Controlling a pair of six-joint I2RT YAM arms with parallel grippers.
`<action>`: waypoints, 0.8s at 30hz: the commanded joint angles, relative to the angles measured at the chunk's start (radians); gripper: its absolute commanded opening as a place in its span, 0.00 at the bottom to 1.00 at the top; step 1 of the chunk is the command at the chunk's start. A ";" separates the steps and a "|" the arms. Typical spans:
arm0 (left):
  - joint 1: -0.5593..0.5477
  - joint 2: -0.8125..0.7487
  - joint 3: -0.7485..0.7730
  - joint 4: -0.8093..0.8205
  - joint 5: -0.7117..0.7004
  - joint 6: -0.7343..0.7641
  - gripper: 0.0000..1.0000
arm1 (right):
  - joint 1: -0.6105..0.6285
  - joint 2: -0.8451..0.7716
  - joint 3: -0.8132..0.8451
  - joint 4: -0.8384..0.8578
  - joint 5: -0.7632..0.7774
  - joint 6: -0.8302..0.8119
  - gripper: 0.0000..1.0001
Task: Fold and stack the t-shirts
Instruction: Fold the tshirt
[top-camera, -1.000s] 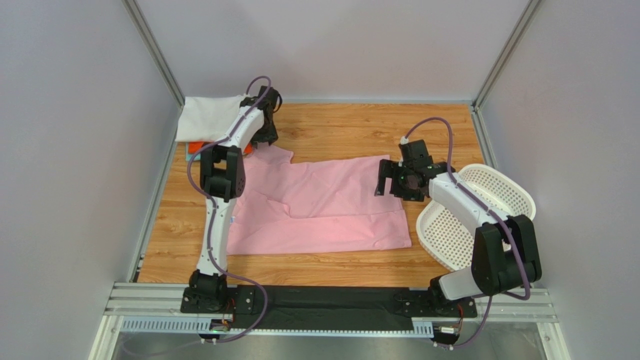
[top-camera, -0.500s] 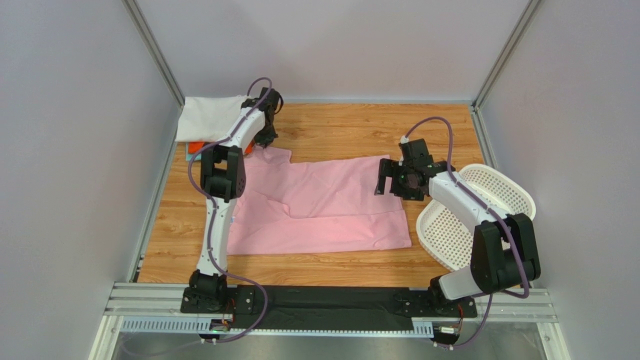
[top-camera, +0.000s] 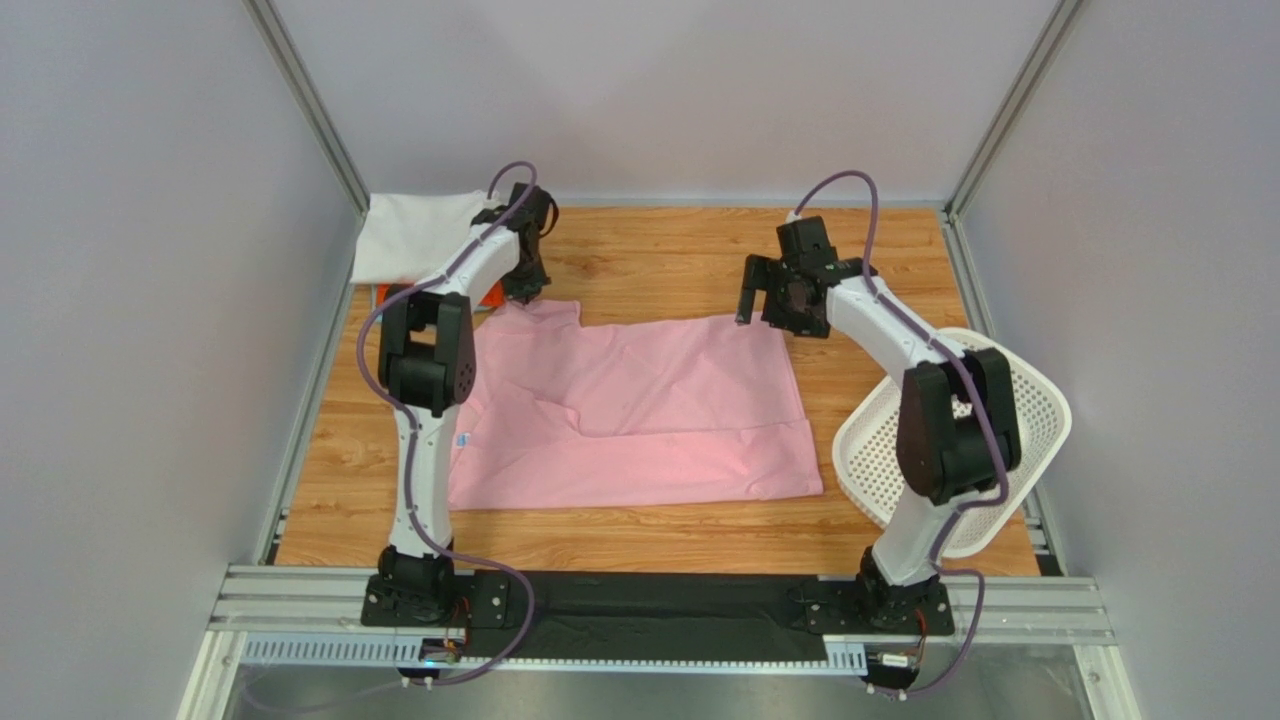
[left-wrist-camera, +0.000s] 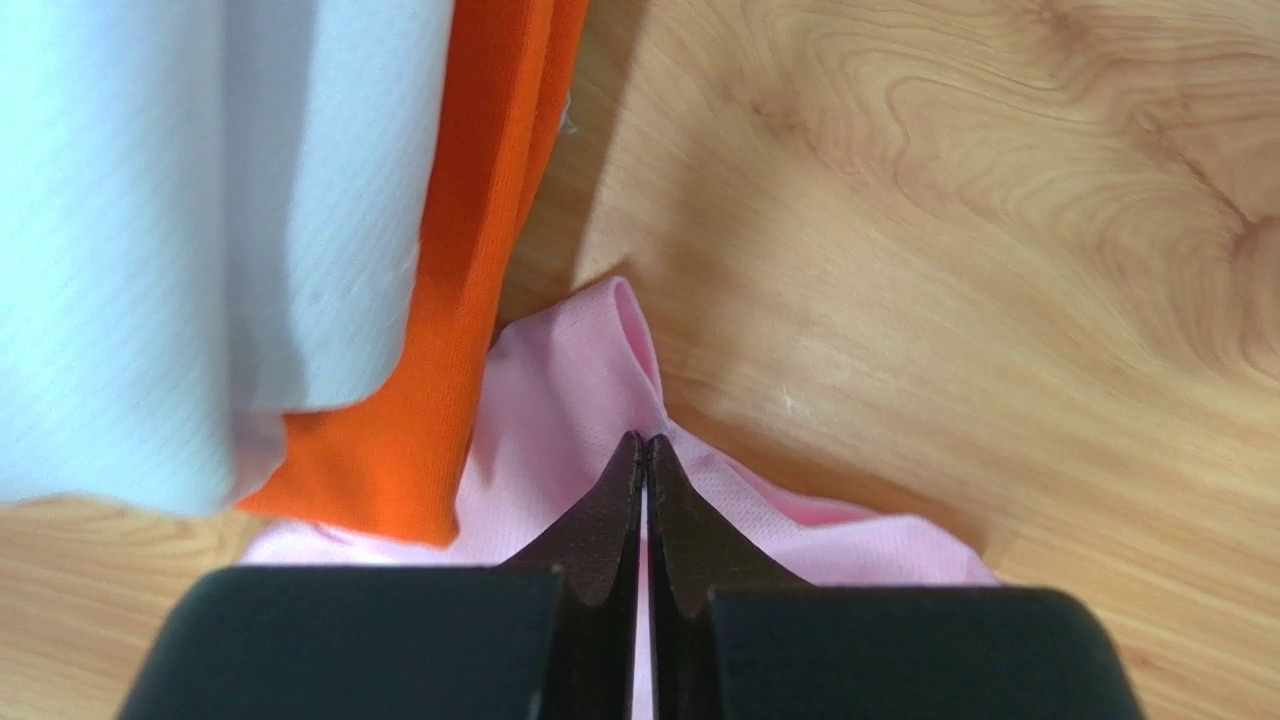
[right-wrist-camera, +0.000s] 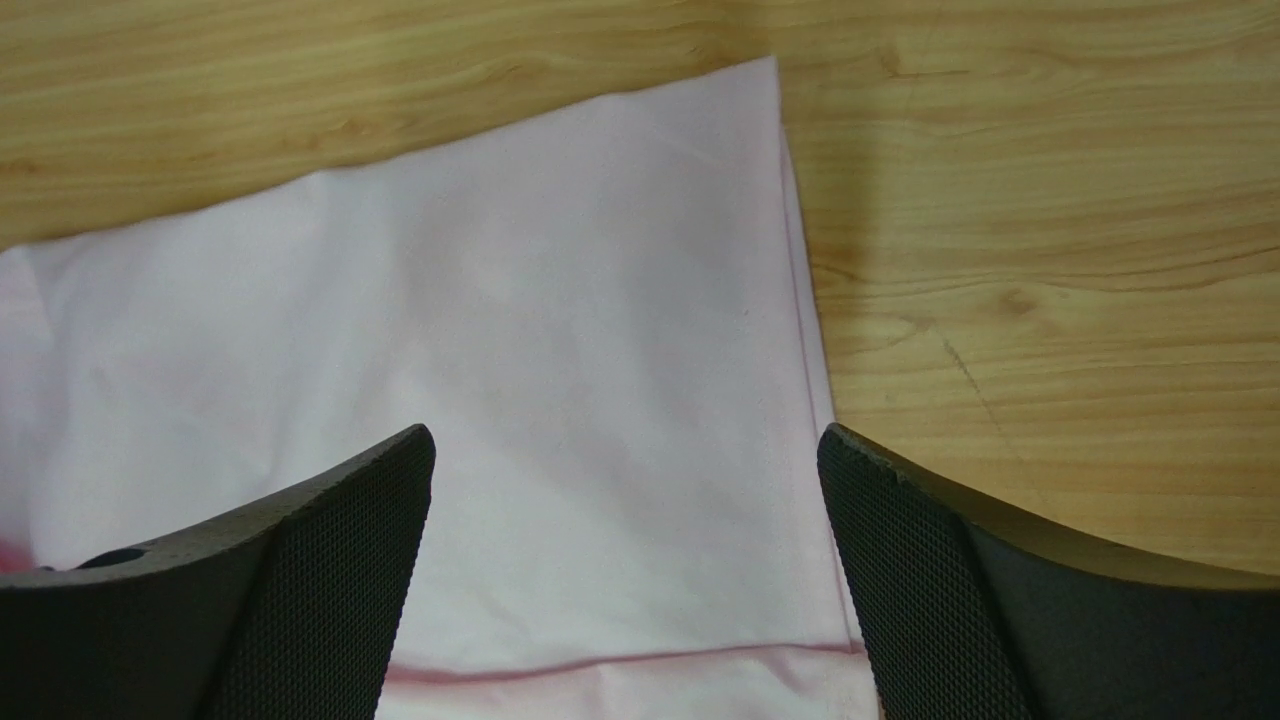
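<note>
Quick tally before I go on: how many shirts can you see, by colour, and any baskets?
Light pink cloth t-shirt: 1
White folded cloth shirt: 1
Orange-red cloth shirt, under the white one: 1
White perforated plastic basket: 1
Total: 4

A pink shirt (top-camera: 631, 405) lies spread on the wooden table (top-camera: 661, 248), its near half folded into a flat band. 2 arms reach from the near edge to its far side. The left gripper (top-camera: 519, 288) is down at the shirt's far left corner, just beside a folded white shirt (top-camera: 413, 233) in the table's far left corner. The right gripper (top-camera: 760, 308) hangs over the far right corner, jaws apart. A white basket (top-camera: 1037, 398) sits tilted at the right edge.
</note>
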 joint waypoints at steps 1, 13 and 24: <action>0.003 -0.124 -0.050 0.089 0.021 0.011 0.00 | -0.011 0.138 0.149 -0.032 0.131 0.025 0.99; 0.003 -0.204 -0.161 0.161 0.020 -0.012 0.00 | -0.036 0.510 0.558 -0.148 0.211 0.027 0.81; 0.003 -0.233 -0.205 0.180 0.021 -0.040 0.00 | -0.037 0.577 0.595 -0.167 0.186 0.036 0.45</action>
